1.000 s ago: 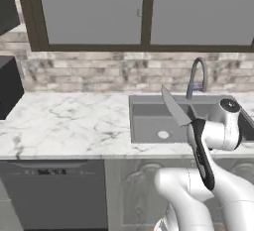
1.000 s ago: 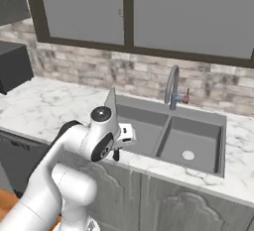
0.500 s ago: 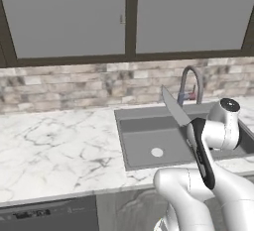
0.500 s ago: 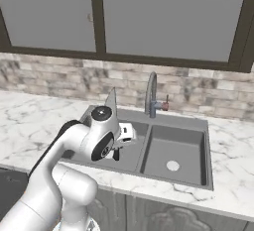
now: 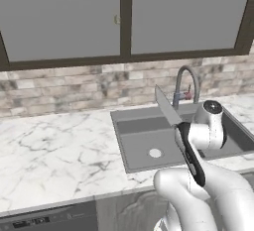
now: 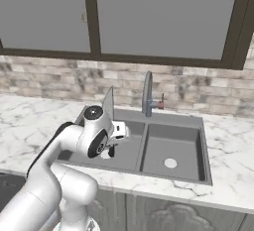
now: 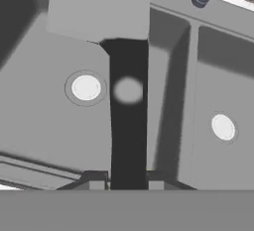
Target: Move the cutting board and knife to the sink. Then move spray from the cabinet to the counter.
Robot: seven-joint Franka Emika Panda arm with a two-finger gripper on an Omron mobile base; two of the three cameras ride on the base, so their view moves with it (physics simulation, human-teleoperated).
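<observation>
The knife (image 5: 167, 108) is held with its silver-grey blade pointing up and its slim black handle (image 7: 128, 126) running down into my gripper (image 7: 126, 180), which is shut on the handle's end. In the right base view the blade (image 6: 108, 103) rises behind the hand and the gripper (image 6: 110, 150) hangs at the near side of the sink (image 6: 173, 118). Seen from the hand, the knife lies over the sink's left basin (image 7: 44, 101), near the divider. The sink (image 5: 119, 116) is set into the white marble counter (image 5: 54, 150). The cutting board, the spray and the cabinet are out of view.
A curved faucet (image 5: 184, 79) stands behind the sink, also seen as the faucet (image 6: 147, 88). A window with grey panes in a dark frame is above a brick backsplash. Marble counter runs on both sides of the sink (image 6: 30, 121).
The whole scene has slid left in both base views, so the base has turned right and moved closer to the counter. The knife stays in the shut gripper, held the same way.
</observation>
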